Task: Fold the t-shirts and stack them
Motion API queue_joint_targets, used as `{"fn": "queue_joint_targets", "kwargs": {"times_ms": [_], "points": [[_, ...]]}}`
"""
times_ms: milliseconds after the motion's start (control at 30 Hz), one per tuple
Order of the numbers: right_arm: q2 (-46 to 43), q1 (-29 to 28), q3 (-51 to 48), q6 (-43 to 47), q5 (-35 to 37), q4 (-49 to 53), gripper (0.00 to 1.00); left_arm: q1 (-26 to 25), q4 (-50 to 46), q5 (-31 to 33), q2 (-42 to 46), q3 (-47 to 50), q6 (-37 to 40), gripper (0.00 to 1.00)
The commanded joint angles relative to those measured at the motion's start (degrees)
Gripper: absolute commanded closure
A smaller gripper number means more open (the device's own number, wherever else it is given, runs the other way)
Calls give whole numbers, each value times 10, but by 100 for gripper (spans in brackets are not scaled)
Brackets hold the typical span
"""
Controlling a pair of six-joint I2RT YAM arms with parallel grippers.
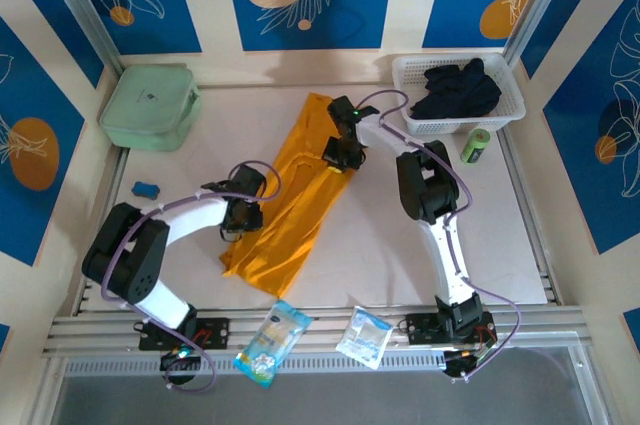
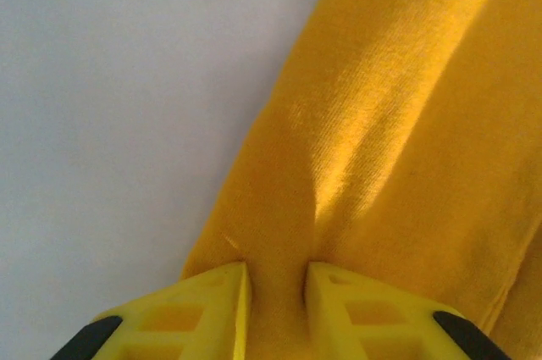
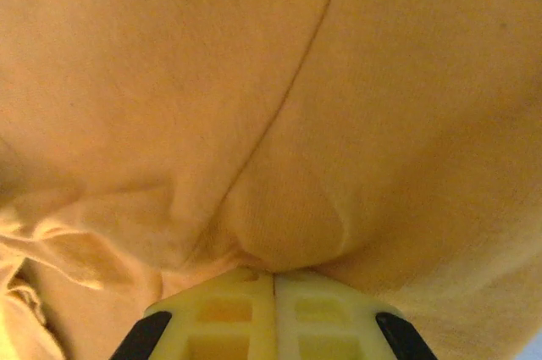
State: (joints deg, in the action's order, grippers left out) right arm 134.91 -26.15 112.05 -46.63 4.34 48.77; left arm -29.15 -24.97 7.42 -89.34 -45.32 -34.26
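Note:
A bright orange-yellow t-shirt [image 1: 292,207] lies as a long, loosely folded strip running diagonally across the middle of the table. My left gripper [image 1: 247,217] is at the strip's left edge, low down. In the left wrist view its yellow fingers [image 2: 222,305] stand a little apart over the t-shirt [image 2: 398,140], so the left gripper [image 2: 278,292] is partly open. My right gripper [image 1: 340,155] sits on the strip's upper right part. In the right wrist view the right gripper [image 3: 275,282] has its jaws pressed together, with the t-shirt [image 3: 279,216] puckered right at the tips.
A white basket [image 1: 405,80] at the back right holds dark garments [image 1: 455,90]. A green bottle [image 1: 475,145] lies beside it. A mint-green zip case [image 1: 150,105] stands at the back left, with a small blue object [image 1: 146,188] nearer. Two packets [image 1: 272,341] [image 1: 364,336] lie on the front rail.

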Motion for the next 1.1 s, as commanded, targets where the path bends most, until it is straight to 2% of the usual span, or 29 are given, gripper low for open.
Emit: {"fn": "queue_joint_targets", "kwargs": {"times_ms": [0, 133, 267, 500, 533, 600, 700, 833, 967, 1067], "points": [[68, 5, 65, 56, -1, 56, 100, -32, -46, -64, -1, 66, -87, 74], [127, 12, 160, 109, -9, 97, 100, -65, -9, -86, 42, 106, -168, 72], [165, 27, 227, 142, -24, 125, 100, -91, -4, -80, 68, 114, -211, 71], [164, 44, 232, 178, -42, 121, 100, -94, -18, -57, 65, 87, -210, 64], [161, 44, 231, 191, -46, 117, 99, -93, -18, -59, 63, 81, -208, 62], [145, 43, 228, 220, -53, 107, 90, -94, -30, -57, 64, 63, -196, 57], [82, 34, 189, 260, -44, 76, 72, -95, -80, -32, 82, 20, -170, 44], [-46, 21, 78, 279, -31, 31, 61, -95, -164, 13, 133, -31, -143, 28], [-192, -1, -91, 260, -16, -10, 56, -94, -231, 12, 180, -36, -129, 24], [-291, -31, -230, 229, -20, -42, 55, -94, -255, -19, 212, 2, -134, 29]]}}
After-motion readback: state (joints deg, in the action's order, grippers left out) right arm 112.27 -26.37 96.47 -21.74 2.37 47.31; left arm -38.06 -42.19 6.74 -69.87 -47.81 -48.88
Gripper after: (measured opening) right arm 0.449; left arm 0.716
